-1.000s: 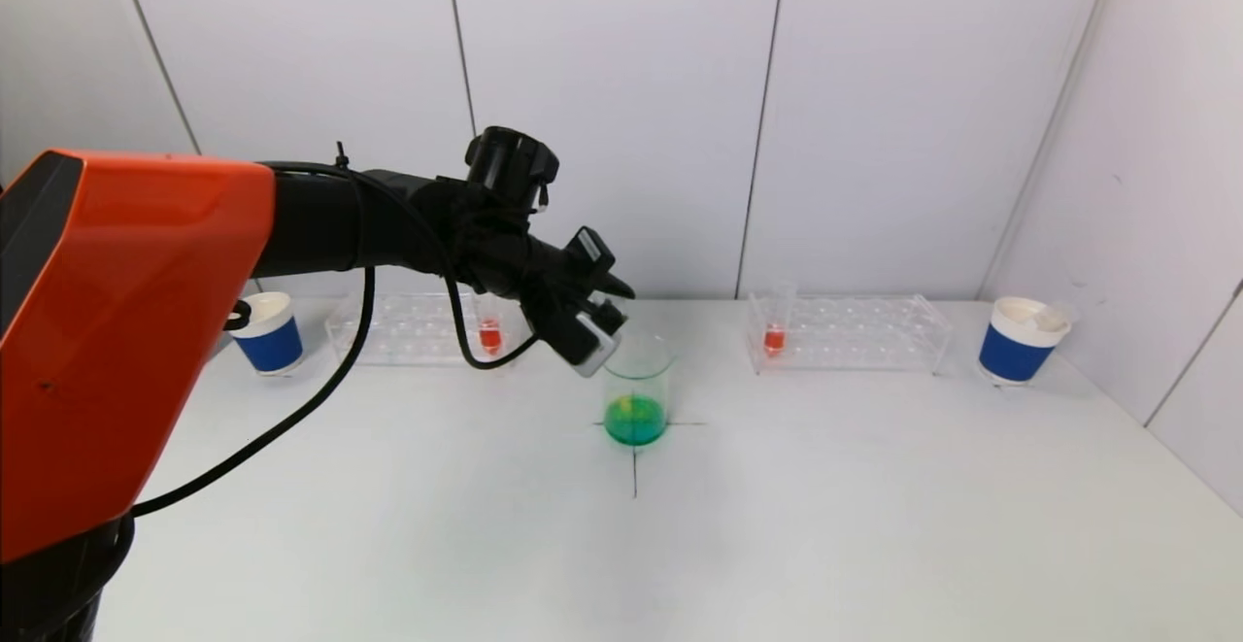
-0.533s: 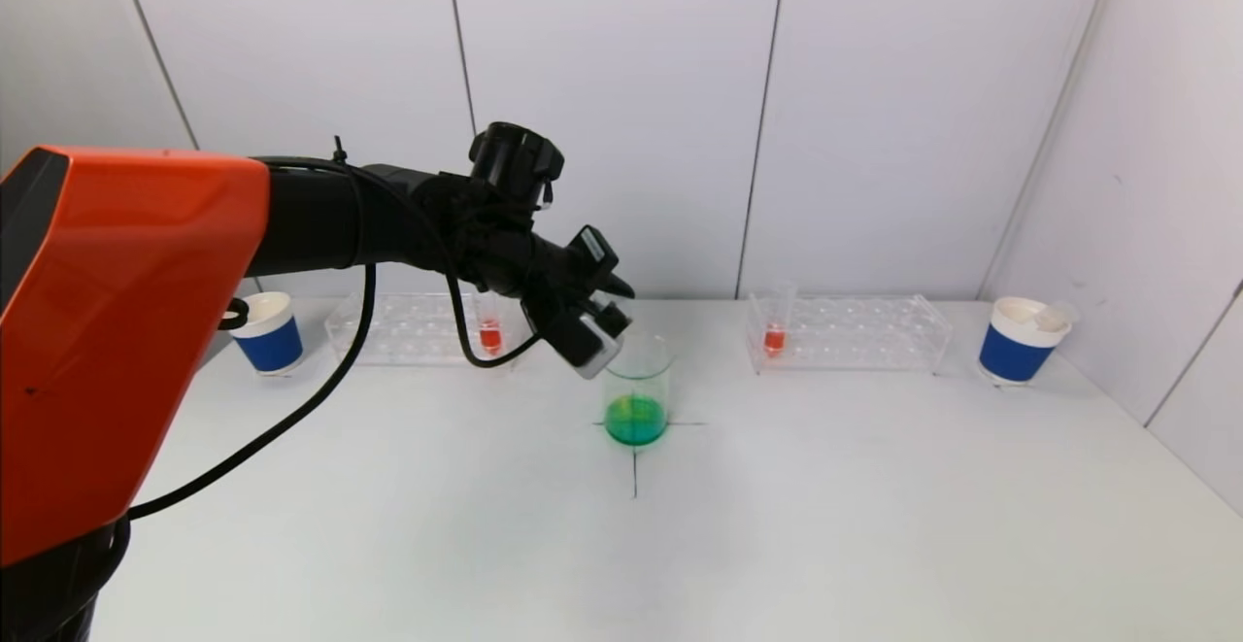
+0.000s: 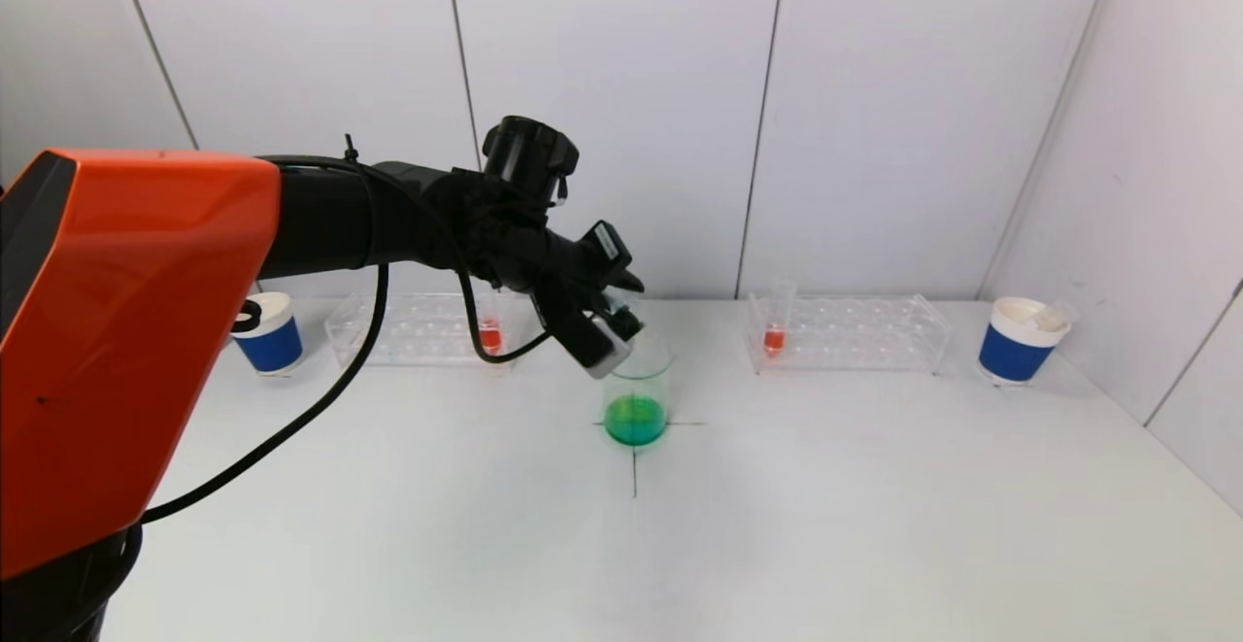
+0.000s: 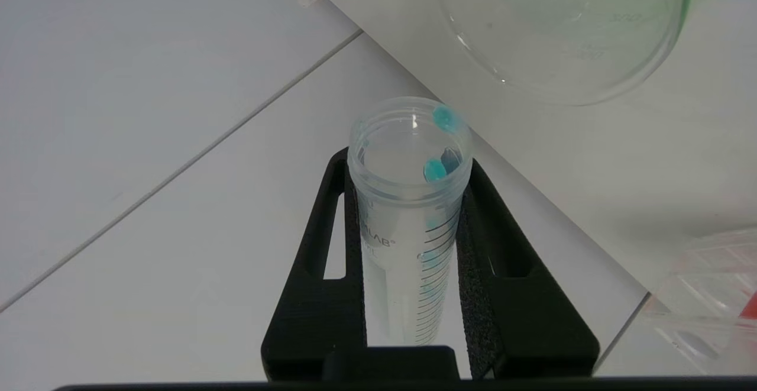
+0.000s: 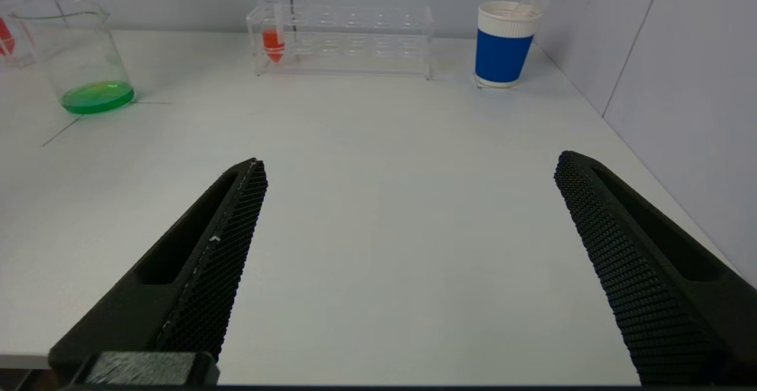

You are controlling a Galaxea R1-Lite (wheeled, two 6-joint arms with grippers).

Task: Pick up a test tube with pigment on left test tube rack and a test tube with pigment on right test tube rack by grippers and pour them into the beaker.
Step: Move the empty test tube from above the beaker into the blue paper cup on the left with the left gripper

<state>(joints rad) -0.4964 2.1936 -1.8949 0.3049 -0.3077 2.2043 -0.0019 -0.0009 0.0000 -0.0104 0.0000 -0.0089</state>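
My left gripper (image 3: 621,317) is shut on a clear test tube (image 4: 408,213) with only blue droplets left at its mouth. It holds the tube tilted just above the rim of the glass beaker (image 3: 636,394), which holds green liquid. The beaker rim also shows in the left wrist view (image 4: 562,30). The left rack (image 3: 413,329) holds a tube with red pigment (image 3: 490,329). The right rack (image 3: 850,331) holds another tube with red pigment (image 3: 774,329). My right gripper (image 5: 408,172) is open and empty, well above the near right of the table, out of the head view.
A blue paper cup (image 3: 269,333) stands left of the left rack. Another blue cup (image 3: 1022,339) with a used tube in it stands right of the right rack. A black cross (image 3: 635,457) marks the table under the beaker. Walls close the back and right.
My left gripper has risen slightly and moved a little right above the beaker, with the tube still held. The liquid in the beaker is still an uneven green.
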